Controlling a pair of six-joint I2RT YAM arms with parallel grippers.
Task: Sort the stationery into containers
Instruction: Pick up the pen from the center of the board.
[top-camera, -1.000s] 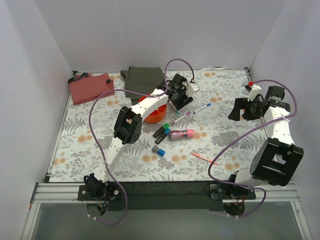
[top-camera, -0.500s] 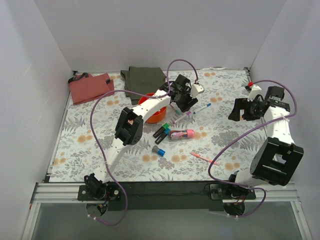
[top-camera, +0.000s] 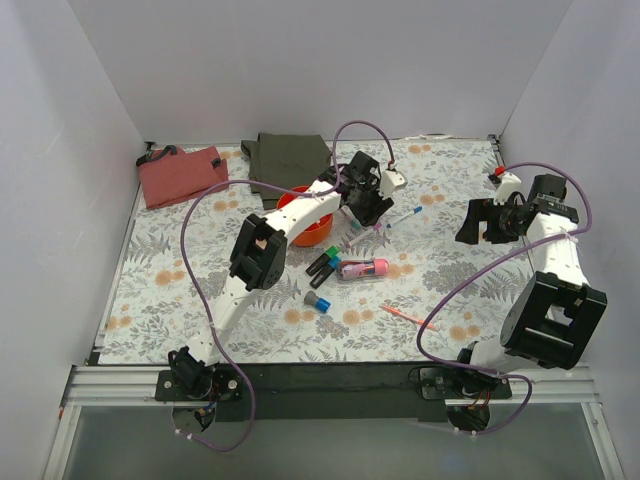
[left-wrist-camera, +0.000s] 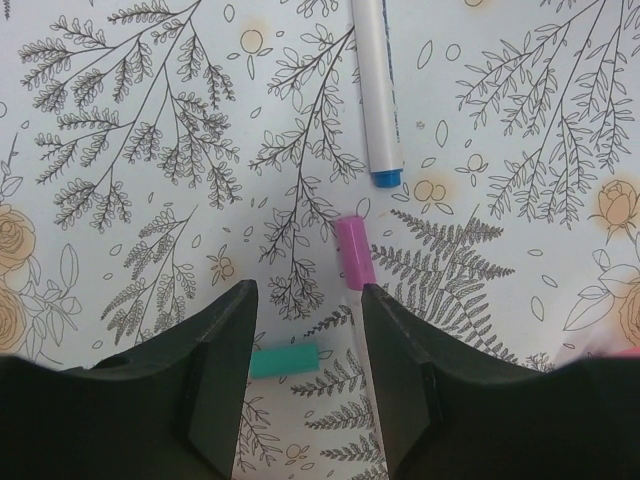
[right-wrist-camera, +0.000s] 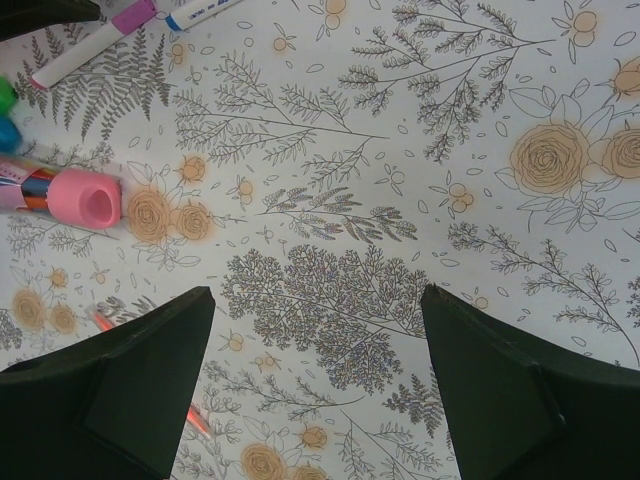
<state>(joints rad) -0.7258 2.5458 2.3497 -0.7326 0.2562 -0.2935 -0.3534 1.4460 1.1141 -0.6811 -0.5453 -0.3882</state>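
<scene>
White pen (left-wrist-camera: 375, 90) lying flat, blue tip toward left hand (left-wrist-camera: 307, 300)

White-walled booth around a flower-printed worktop.
Plain white panels form the left wall (top-camera: 60, 150), far wall (top-camera: 320, 60) and right wall (top-camera: 590, 90). The worktop (top-camera: 150, 280) wears a pale covering of grey ferns and orange roses. An aluminium rail (top-camera: 110, 385) edges its near side, and the light is soft and even.

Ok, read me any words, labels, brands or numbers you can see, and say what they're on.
None can be read in any view.
White pen: its barrel shows no print.
Fat pink tube: coloured marks on its body, too blurred to read.
</scene>
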